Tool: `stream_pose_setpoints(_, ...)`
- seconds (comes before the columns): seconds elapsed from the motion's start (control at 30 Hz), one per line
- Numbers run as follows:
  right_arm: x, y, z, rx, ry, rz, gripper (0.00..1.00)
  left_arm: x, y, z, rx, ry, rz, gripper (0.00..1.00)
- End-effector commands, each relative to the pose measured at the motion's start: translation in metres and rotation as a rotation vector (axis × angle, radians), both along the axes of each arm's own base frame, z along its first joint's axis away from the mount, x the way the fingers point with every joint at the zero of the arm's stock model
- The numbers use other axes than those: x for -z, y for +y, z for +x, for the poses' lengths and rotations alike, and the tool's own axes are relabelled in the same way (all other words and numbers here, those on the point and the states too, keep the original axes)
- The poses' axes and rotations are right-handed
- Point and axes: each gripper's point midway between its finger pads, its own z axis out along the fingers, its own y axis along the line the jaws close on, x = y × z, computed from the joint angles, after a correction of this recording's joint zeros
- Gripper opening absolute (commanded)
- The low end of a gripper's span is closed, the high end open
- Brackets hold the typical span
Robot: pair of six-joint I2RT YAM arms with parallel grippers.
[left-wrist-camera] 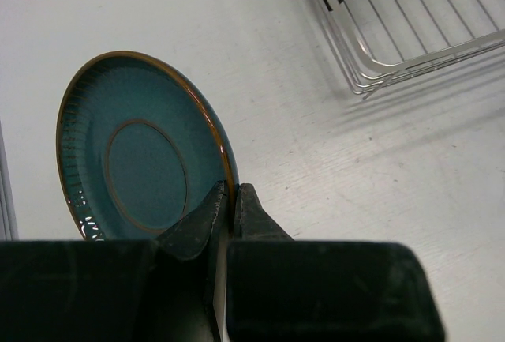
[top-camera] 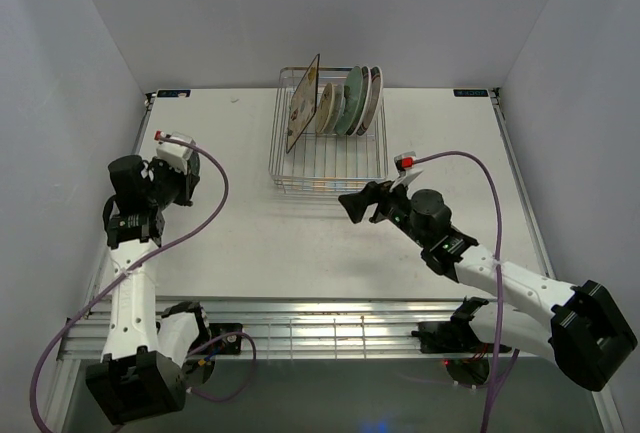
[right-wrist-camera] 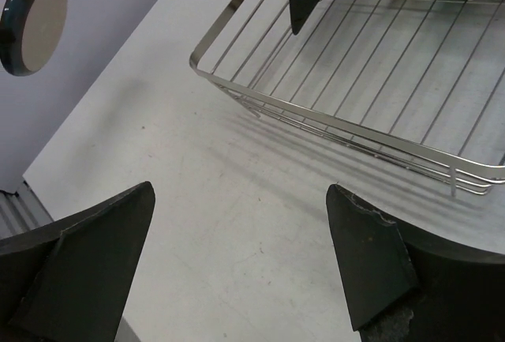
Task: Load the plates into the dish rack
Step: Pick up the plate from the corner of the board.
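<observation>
My left gripper is shut on the rim of a small dark teal plate, held on edge above the table's left side. The same teal plate shows its pale underside at the far left of the right wrist view. From above, the left gripper is well left of the dish rack. Standing in the rack are a square floral plate, a small cream plate, a pale green plate and white rimmed plates. My right gripper is open and holds nothing, just in front of the rack's near edge.
The near end of the rack floor holds no plates. White walls close in the table on the left, back and right. A purple cable loops off the left arm, and another cable arches over the right arm.
</observation>
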Motion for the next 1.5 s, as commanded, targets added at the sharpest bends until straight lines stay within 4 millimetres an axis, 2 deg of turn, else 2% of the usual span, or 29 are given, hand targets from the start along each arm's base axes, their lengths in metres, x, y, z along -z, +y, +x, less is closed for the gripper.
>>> stream_pose_setpoints(0.0, -0.024, 0.021, -0.002, -0.068, 0.016, 0.086, 0.95, -0.059, -0.019, 0.0, 0.097, -0.194, -0.014, 0.0)
stream_pose_setpoints(0.07, -0.031, 0.034, -0.006, -0.135, 0.033, 0.107, 0.99, -0.064, -0.024, -0.004, 0.117, -0.216, -0.026, 0.0)
stream_pose_setpoints(0.1, -0.023, 0.041, -0.005, -0.151, 0.073, 0.098, 1.0, -0.065, -0.029, -0.006, 0.143, -0.221, -0.036, 0.0)
stream_pose_setpoints(0.13, -0.033, 0.048, -0.004, -0.174, 0.073, 0.11, 1.0, -0.065, -0.032, -0.008, 0.154, -0.224, -0.041, 0.0)
stream_pose_setpoints(0.2, -0.028, 0.059, -0.003, -0.191, 0.106, 0.107, 1.0, -0.065, -0.038, -0.01, 0.18, -0.235, -0.048, 0.0)
stream_pose_setpoints(0.23, -0.034, 0.064, -0.001, -0.197, 0.104, 0.118, 1.0, -0.059, -0.042, -0.012, 0.195, -0.227, -0.055, 0.0)
stream_pose_setpoints(0.33, -0.036, 0.077, 0.003, -0.214, 0.116, 0.113, 1.0, -0.062, -0.053, -0.02, 0.24, -0.269, -0.054, 0.0)
stream_pose_setpoints(0.37, -0.046, 0.082, 0.006, -0.216, 0.11, 0.118, 1.0, -0.059, -0.057, -0.024, 0.26, -0.277, -0.056, 0.0)
stream_pose_setpoints(0.4, -0.045, 0.089, 0.006, -0.226, 0.116, 0.11, 1.0, -0.057, -0.061, -0.027, 0.278, -0.276, -0.063, 0.0)
stream_pose_setpoints(0.53, -0.061, 0.108, 0.011, -0.25, 0.107, 0.114, 1.0, -0.049, -0.079, -0.037, 0.373, -0.253, -0.119, 0.0)
stream_pose_setpoints(0.57, -0.058, 0.113, 0.012, -0.257, 0.117, 0.112, 1.0, -0.048, -0.083, -0.039, 0.399, -0.256, -0.13, 0.0)
stream_pose_setpoints(0.63, -0.067, 0.12, 0.013, -0.275, 0.117, 0.139, 0.99, -0.048, -0.087, -0.041, 0.414, -0.255, -0.147, 0.0)
stream_pose_setpoints(0.67, -0.063, 0.126, 0.013, -0.289, 0.124, 0.138, 0.96, -0.049, -0.09, -0.043, 0.434, -0.256, -0.157, 0.0)
stream_pose_setpoints(0.73, -0.071, 0.134, 0.012, -0.312, 0.117, 0.161, 0.95, -0.049, -0.094, -0.045, 0.449, -0.252, -0.168, 0.0)
stream_pose_setpoints(0.8, -0.068, 0.142, 0.012, -0.324, 0.13, 0.166, 0.95, -0.049, -0.097, -0.044, 0.46, -0.253, -0.171, 0.0)
stream_pose_setpoints(0.83, -0.076, 0.146, 0.013, -0.33, 0.121, 0.18, 0.94, -0.049, -0.101, -0.045, 0.47, -0.251, -0.173, 0.0)
stream_pose_setpoints(0.9, -0.071, 0.156, 0.014, -0.336, 0.15, 0.175, 0.93, -0.049, -0.104, -0.044, 0.476, -0.256, -0.164, 0.0)
stream_pose_setpoints(0.93, -0.083, 0.163, 0.017, -0.341, 0.143, 0.189, 0.93, -0.05, -0.109, -0.045, 0.49, -0.257, -0.162, 0.0)
stream_pose_setpoints(0.97, -0.076, 0.17, 0.018, -0.346, 0.162, 0.179, 0.93, -0.05, -0.111, -0.044, 0.496, -0.264, -0.152, 0.0)
stream_pose_setpoints(1.0, -0.077, 0.174, 0.019, -0.345, 0.174, 0.186, 0.93, -0.049, -0.111, -0.042, 0.487, -0.269, -0.141, 0.0)
stream_pose_setpoints(1.03, -0.087, 0.179, 0.021, -0.349, 0.166, 0.201, 0.94, -0.049, -0.111, -0.041, 0.481, -0.272, -0.135, 0.0)
stream_pose_setpoints(1.07, -0.084, 0.184, 0.02, -0.356, 0.174, 0.198, 0.94, -0.048, -0.11, -0.038, 0.471, -0.276, -0.129, 0.0)
stream_pose_setpoints(1.23, -0.094, 0.197, 0.023, -0.352, 0.168, 0.203, 0.94, -0.041, -0.121, -0.036, 0.488, -0.279, -0.097, 0.0)
stream_pose_setpoints(1.47, -0.089, 0.22, 0.027, -0.389, 0.2, 0.193, 0.91, -0.038, -0.126, -0.031, 0.472, -0.294, -0.051, 0.0)
